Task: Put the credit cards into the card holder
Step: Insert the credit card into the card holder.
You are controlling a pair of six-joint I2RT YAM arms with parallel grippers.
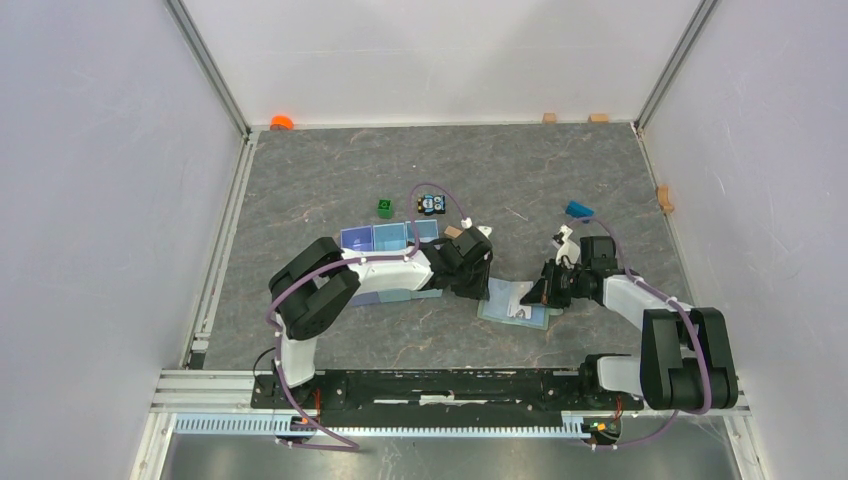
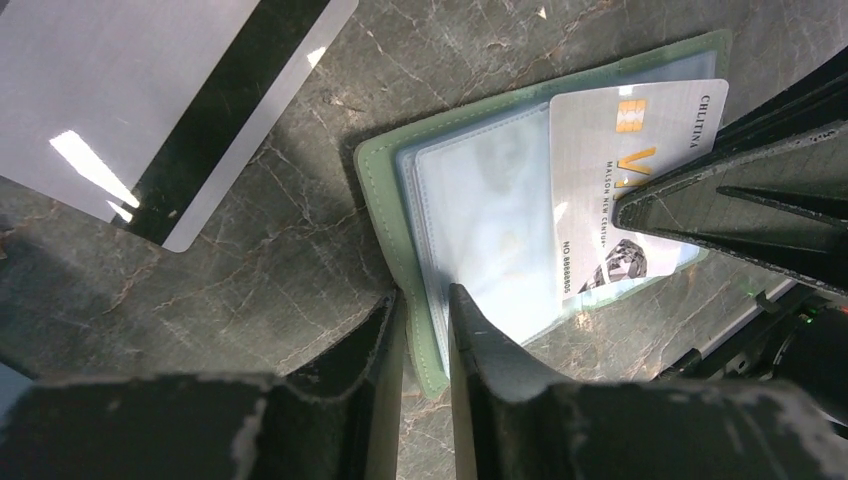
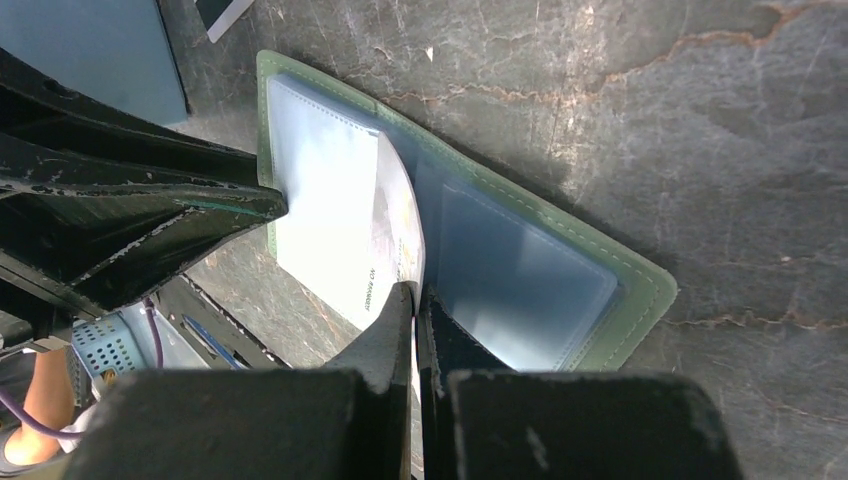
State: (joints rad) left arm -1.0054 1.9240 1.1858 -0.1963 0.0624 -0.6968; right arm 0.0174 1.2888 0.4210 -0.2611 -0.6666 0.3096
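The left end effector [image 2: 425,296] pinches the card holder [image 2: 470,220] edge; right end effector [image 3: 417,295] clamps 1 credit card [image 3: 330,210] over it.

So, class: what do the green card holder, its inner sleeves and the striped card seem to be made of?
Card holder: probably faux leather, matte, with a stitched border.
Sleeves: clear, soft plastic film, showing faint glare.
Striped card: stiff glossy plastic that reflects a bright light, with a dark stripe that is likely magnetic.
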